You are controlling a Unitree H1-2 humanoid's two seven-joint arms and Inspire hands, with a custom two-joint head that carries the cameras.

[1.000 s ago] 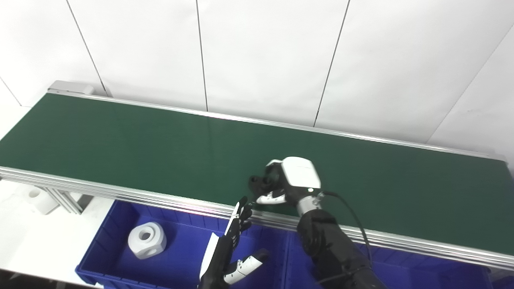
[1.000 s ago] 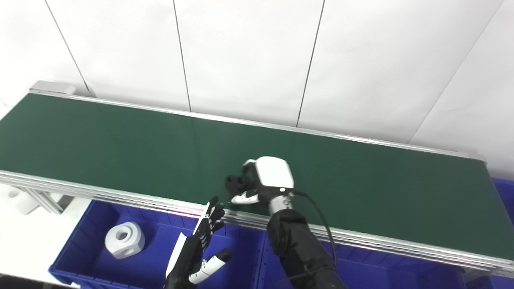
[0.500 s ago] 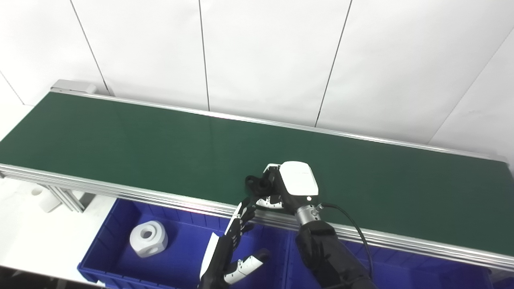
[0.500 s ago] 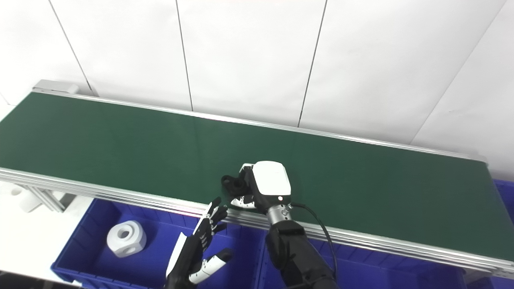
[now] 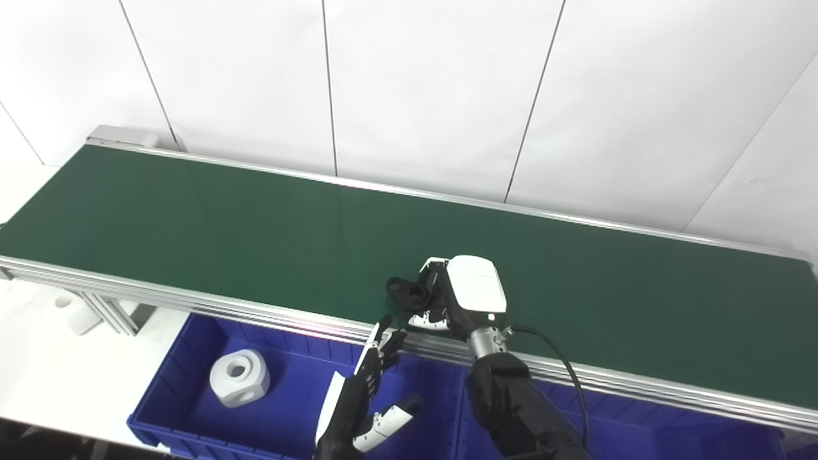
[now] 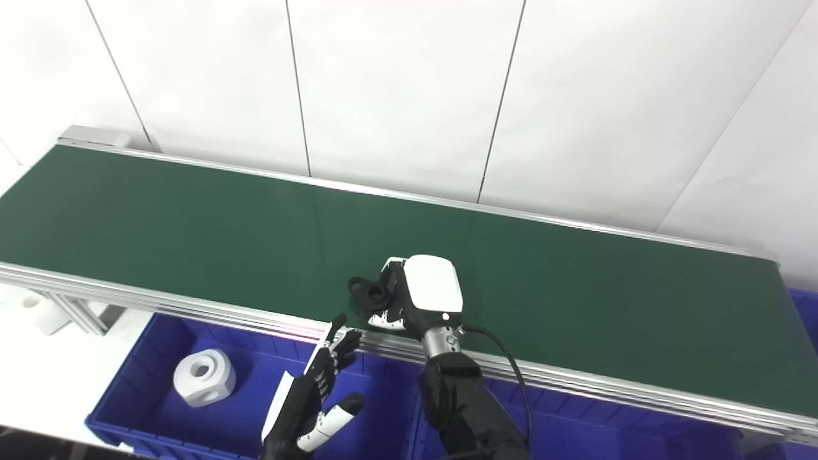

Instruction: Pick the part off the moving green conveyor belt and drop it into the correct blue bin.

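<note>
Your right robot hand (image 5: 457,295) is closed around the small black plastic part with a round hole (image 5: 409,291), above the near edge of the long green conveyor belt (image 5: 192,217). Your left robot hand (image 5: 361,399) is wide open over the left blue plastic bin (image 5: 185,358), where a chunky white part (image 5: 239,378) lies.

The right hand (image 5: 457,295) has held the black part (image 5: 409,292) close to the belt's near edge.

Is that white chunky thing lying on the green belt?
No, the white part lies in the blue bin below the green belt.
</note>
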